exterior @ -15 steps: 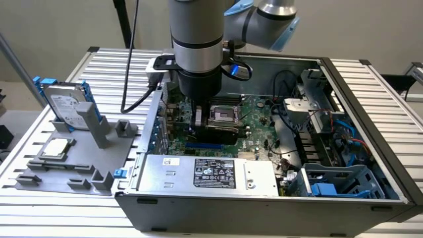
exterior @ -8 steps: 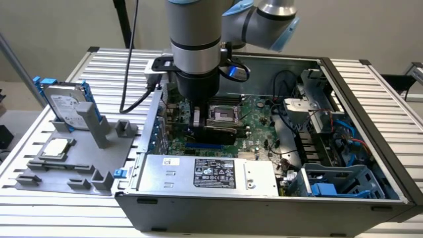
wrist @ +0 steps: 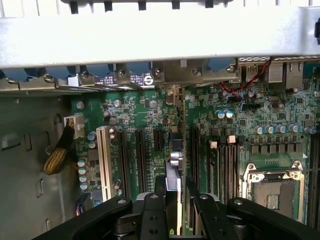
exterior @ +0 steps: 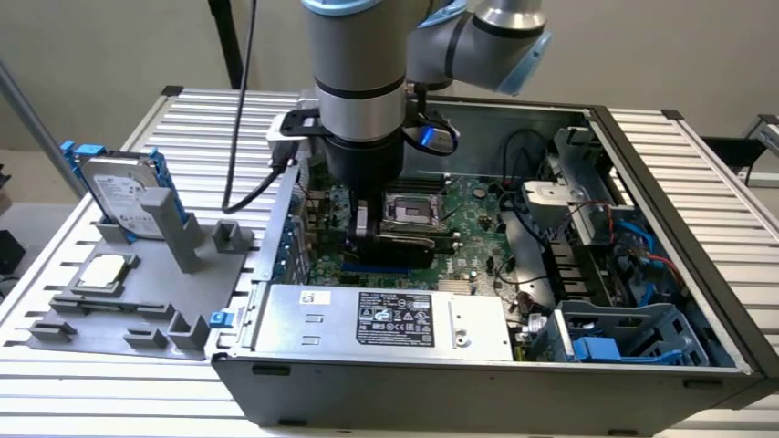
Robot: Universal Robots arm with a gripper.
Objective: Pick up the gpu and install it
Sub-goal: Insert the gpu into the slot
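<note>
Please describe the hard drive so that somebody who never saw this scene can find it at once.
Start at the open computer case and look to the exterior view's left, to the grey holder tray on the table. The hard drive stands upright at the tray's far end. Unlike the flat square CPU chip nearby, it has blue rails.

open case top (exterior: 681,173), rear wall (wrist: 160,40) close ahead, slots (wrist: 140,155) crowding the gpu (wrist: 172,185), cables (exterior: 535,173) perhaps intruding
</note>
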